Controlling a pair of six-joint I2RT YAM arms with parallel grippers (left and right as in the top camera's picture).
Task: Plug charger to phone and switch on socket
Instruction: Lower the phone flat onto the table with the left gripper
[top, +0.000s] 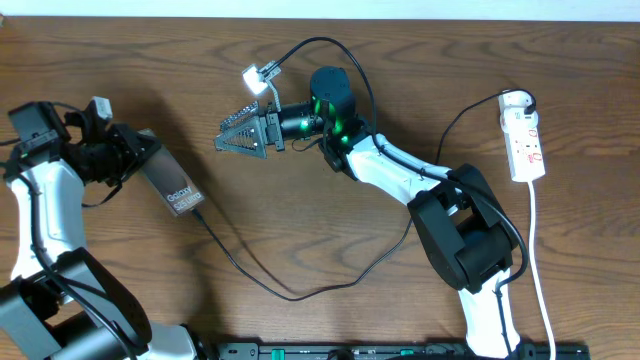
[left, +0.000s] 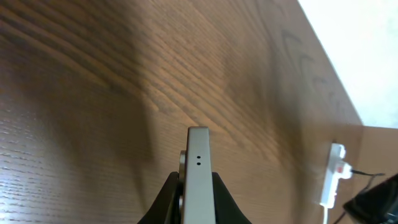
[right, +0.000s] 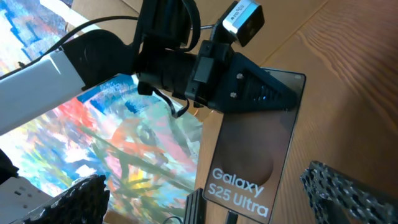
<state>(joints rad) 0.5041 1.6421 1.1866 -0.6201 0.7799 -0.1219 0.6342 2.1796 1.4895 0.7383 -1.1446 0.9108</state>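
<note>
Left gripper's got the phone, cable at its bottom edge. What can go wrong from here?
1. The charger runs under the right arm. Swinging that arm toward the socket could snag it and pull the tip off the phone.
2. The left gripper clamps the phone at one end only, so a cable tug may twist it loose.
3. The right gripper is wide open and could press a wrong switch.

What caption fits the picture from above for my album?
Left end effector grips the phone, charger cable at its end; right end effector hangs open.
</note>
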